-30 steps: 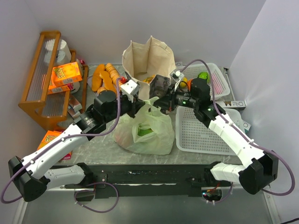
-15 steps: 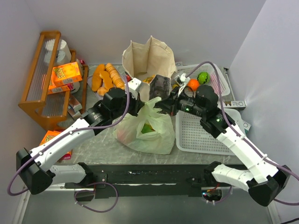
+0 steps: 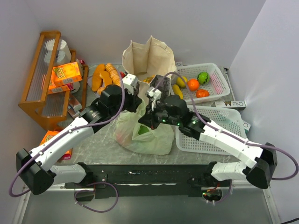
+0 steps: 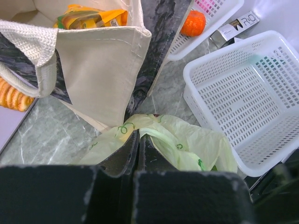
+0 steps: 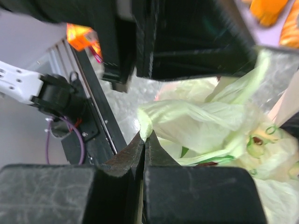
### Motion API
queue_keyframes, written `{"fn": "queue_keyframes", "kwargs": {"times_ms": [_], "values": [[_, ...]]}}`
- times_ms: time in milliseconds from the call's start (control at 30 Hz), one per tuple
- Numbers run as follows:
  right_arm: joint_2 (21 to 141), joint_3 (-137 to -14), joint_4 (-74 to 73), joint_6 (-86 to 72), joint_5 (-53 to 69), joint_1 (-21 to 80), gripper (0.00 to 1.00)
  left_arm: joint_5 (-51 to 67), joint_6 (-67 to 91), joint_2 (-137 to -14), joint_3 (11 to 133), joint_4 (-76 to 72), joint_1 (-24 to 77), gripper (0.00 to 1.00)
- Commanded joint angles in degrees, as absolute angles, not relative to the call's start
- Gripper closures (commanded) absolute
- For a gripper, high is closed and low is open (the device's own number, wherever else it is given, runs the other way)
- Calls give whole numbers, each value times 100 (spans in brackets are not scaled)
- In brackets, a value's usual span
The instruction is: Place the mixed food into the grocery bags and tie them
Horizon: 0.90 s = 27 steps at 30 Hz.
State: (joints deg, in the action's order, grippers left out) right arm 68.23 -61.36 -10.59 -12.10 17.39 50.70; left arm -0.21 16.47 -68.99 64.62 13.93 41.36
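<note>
Pinching its top, the left end effector (image 4: 138,140) and right end effector (image 5: 144,139) are clamped on the thin pale-green translucent plastic bag (image 3: 156,140); it sits on the marbled tabletop (image 3: 96,142) in front of the beige canvas tote (image 3: 148,58).

From my remote feed, I see a small enclosed work cell. A plain pale lavender-grey back wall (image 3: 140,18) meets matching side walls on the left (image 3: 14,46) and right (image 3: 266,56), closing in three sides. The tabletop (image 3: 100,147) is a grey, marbled stone-look surface with faint white veining. At the far left stands a slanted orange-brown wooden rack (image 3: 39,79) with ribbed panels, pushed against the left wall. Lighting is soft and even, with a brighter patch on the right wall.
</note>
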Motion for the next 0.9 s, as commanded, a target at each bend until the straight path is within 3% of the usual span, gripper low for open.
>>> {"fn": "queue_keyframes", "kwargs": {"times_ms": [0, 267, 533, 867], "values": [[7170, -6056, -984, -1186, 1231, 5273, 100, 114, 1837, -6812, 6469, 1002, 4069, 99], [7760, -6074, -1651, -1239, 265, 5467, 100, 88, 1837, -6680, 6372, 932, 3964, 99], [7927, -5801, -1775, -1687, -1579, 5493, 100, 18, 1837, -6364, 6144, 975, 3911, 99], [8271, -5300, -168, -2136, -3085, 5476, 100, 500, 1986, -5678, 5581, 1055, 3885, 99]]}}
